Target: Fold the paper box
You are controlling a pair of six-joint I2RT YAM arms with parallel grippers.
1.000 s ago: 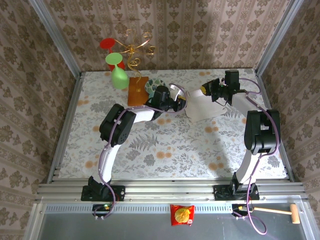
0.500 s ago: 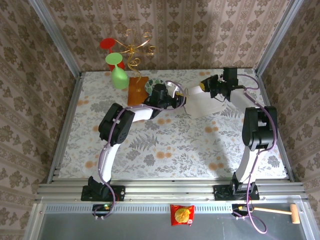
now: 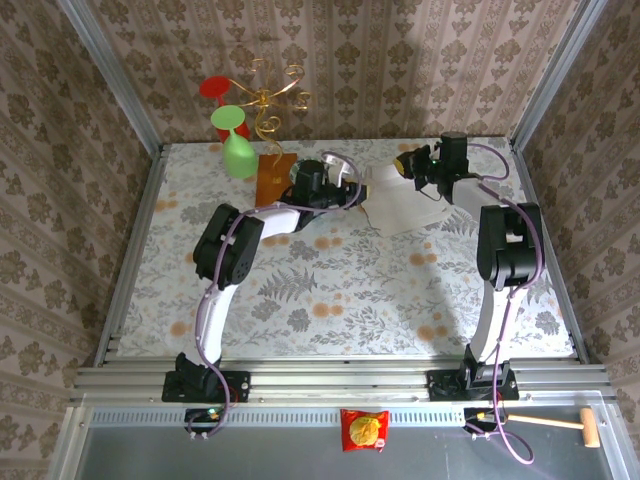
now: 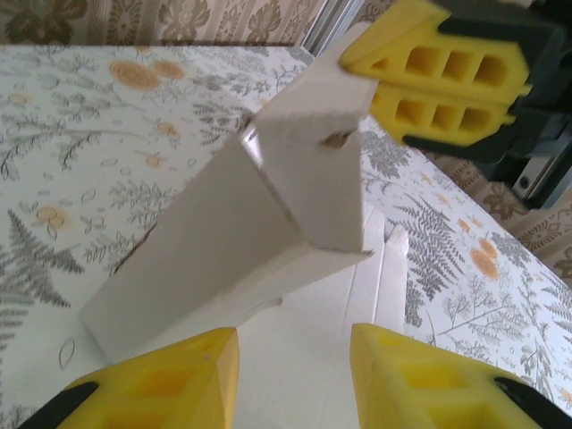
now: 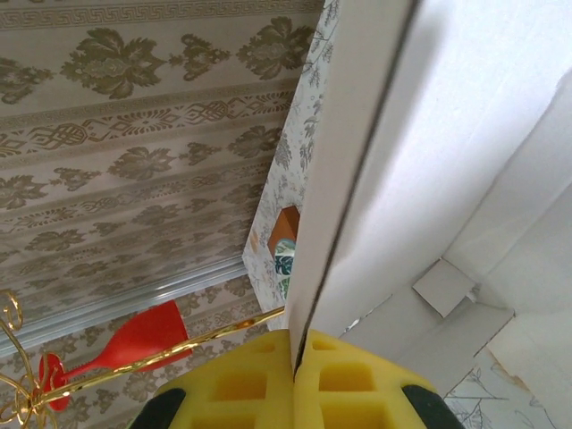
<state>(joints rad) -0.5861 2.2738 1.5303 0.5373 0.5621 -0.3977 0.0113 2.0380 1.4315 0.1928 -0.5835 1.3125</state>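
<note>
Far across table (image 3: 330, 300), right end effector (image 5: 295, 353) pinching paper box (image 3: 405, 210) (flap raised), left end effector (image 4: 293, 366) released

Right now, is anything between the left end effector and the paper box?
Nothing visible does. The paper box's raised panel stands directly ahead of the open left end effector. The right end effector pinches the panel's upper edge from the far side.

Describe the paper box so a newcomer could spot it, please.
On the floral table, look far and right of centre. The paper box is the pale cardboard piece with flaps, pinched by the right gripper; unlike the brown board to its left, it is white.
</note>
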